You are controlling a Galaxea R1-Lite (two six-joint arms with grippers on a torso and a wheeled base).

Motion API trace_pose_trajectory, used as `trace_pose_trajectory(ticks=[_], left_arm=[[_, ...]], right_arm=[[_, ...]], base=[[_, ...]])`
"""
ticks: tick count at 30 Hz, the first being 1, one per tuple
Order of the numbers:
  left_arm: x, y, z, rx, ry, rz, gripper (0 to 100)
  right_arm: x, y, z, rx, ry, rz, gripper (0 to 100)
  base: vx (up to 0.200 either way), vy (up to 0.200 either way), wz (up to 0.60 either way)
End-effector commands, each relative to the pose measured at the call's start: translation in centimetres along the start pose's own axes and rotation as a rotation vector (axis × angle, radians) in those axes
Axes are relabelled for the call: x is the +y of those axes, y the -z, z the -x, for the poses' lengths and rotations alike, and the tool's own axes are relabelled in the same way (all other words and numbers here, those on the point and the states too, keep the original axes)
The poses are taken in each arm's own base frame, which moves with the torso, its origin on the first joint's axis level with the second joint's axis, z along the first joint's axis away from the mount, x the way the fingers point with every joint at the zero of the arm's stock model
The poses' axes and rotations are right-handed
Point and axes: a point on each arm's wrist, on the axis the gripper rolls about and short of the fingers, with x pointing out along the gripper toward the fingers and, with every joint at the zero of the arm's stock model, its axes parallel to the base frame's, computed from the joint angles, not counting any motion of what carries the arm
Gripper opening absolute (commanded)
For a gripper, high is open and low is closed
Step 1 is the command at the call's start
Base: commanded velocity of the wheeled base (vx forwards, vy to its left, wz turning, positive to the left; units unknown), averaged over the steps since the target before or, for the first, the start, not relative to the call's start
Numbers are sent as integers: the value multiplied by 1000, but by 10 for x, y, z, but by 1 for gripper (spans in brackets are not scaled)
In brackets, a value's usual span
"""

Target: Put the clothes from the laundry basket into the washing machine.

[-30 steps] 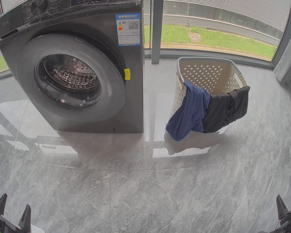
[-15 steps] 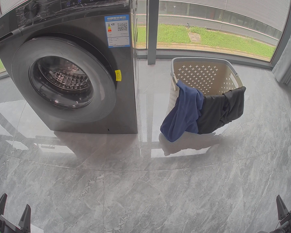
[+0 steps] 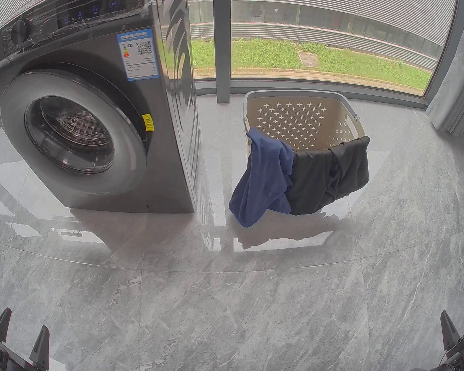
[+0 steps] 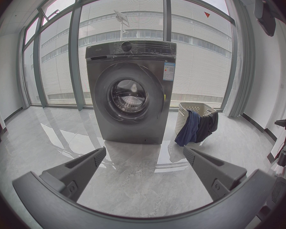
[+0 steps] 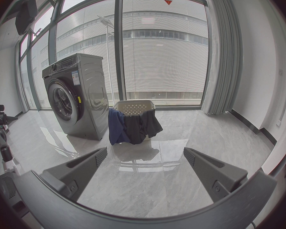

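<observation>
Head camera moved right — washing machine (image 3: pixel 87 130), laundry basket (image 3: pixel 294 122) framed further left

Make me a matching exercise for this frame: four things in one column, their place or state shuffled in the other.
1. washer door
2. blue garment
3. black garment
4. left pincer

A. open, empty
B. over the basket rim, nearer the washer
C. shut
D. over the basket rim, farther from the washer

Pairs: 1-C, 2-B, 3-D, 4-A
</observation>
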Motion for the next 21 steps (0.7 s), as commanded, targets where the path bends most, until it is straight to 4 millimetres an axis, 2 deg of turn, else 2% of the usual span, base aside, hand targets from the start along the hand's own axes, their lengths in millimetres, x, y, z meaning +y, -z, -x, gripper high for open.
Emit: trace_pose_trajectory(ticks=[1, 10, 21], left_arm=[[0, 5, 0, -1, 1, -1, 100], [0, 5, 0, -1, 1, 1, 100], [0, 4, 0, -2, 0, 1, 100]], right_arm=[[0, 5, -1, 7, -2, 1, 100], [0, 5, -1, 7, 0, 1, 100], [0, 5, -1, 7, 0, 1, 100]], base=[[0, -200, 0], [0, -200, 0], [0, 0, 0]])
